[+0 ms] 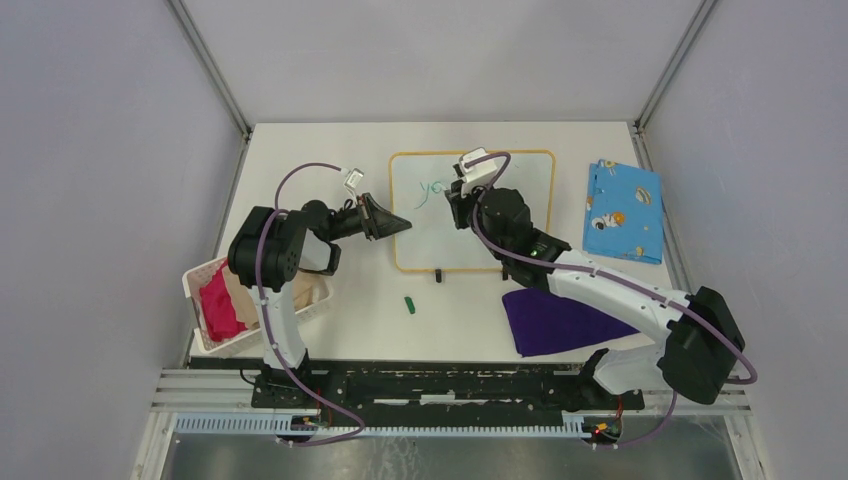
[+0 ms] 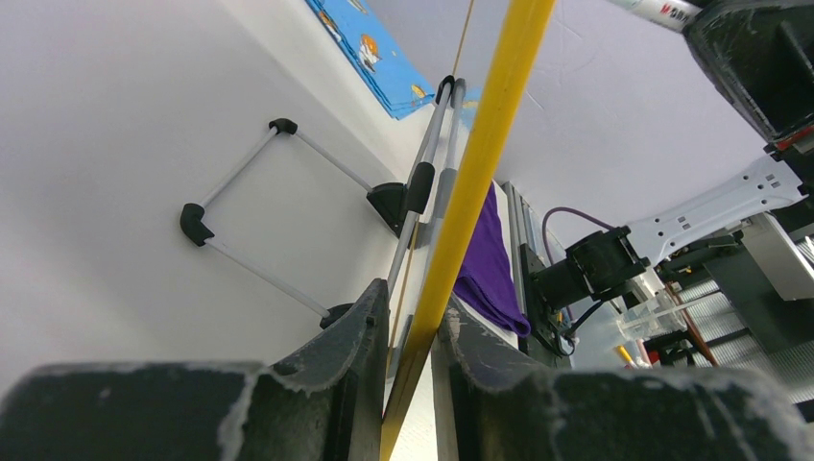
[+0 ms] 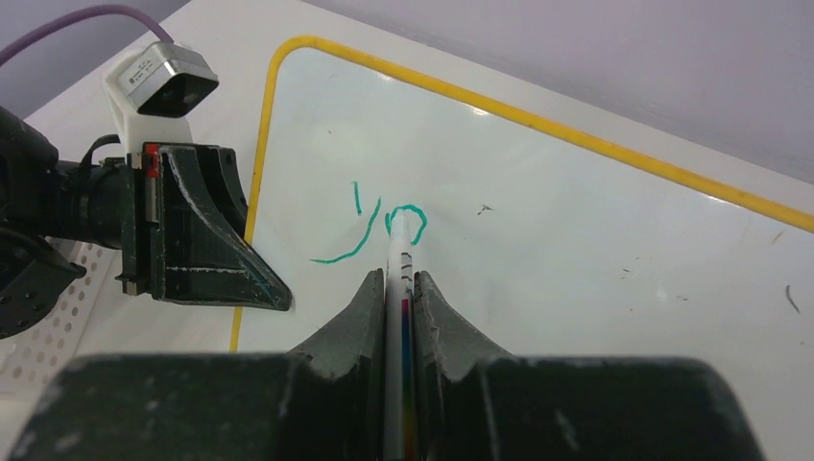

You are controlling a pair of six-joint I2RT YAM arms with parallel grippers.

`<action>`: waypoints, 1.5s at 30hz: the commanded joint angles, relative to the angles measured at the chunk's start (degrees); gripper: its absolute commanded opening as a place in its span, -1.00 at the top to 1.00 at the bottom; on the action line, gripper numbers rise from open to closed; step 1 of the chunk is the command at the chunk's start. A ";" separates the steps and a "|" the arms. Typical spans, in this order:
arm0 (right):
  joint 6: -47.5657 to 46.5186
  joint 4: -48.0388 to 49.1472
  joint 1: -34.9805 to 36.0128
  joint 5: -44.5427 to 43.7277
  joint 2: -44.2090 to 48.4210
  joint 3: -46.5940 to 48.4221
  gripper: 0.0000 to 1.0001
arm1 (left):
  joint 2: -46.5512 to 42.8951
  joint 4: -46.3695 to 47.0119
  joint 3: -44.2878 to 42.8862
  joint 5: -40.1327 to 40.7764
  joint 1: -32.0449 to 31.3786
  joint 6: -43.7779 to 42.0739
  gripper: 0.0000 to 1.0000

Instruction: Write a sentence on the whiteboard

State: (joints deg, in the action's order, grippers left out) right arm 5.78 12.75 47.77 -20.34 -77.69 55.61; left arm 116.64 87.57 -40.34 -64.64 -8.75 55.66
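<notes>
The whiteboard point(image 1: 430, 240) sits on the worktop point(image 1: 330, 160) with its yellow left rim clamped between the left fingers point(image 2: 376, 322), while the right fingers point(image 3: 376, 293) pinch a marker point(image 3: 401, 317) whose tip touches the sentence point(image 3: 384, 226) just ahead of them (only a thin green "yo"), so most words look unwritten.

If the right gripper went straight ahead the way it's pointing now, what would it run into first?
The whiteboard. The right gripper points along its marker, whose tip seems to touch the board at the green writing; exact contact is hard to judge.
</notes>
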 commanded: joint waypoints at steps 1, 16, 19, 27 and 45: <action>-0.10 1.79 -0.78 -1.15 2.41 0.98 1.00 | -0.18 11.94 -0.85 -0.74 -0.21 1.29 0.43; 0.62 2.71 -2.23 -1.47 0.89 0.59 1.00 | -0.08 11.94 -0.88 -0.75 -0.21 1.29 0.43; 0.65 2.66 -2.23 -1.12 0.63 0.79 1.00 | -0.08 11.99 -0.83 -0.70 -0.21 1.29 0.43; 0.94 2.42 -2.23 -1.23 -0.27 0.30 1.00 | -0.10 12.01 -0.94 -0.77 -0.21 1.38 0.43; 1.33 1.73 -2.66 -2.21 -0.47 -2.80 1.00 | -0.09 11.99 -0.89 -0.62 -0.21 1.47 0.43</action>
State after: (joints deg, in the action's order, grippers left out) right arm 6.39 13.23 45.63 -21.41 -78.74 54.33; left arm 116.64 87.57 -40.32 -64.58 -8.75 55.68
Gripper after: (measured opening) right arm 0.171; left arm 0.285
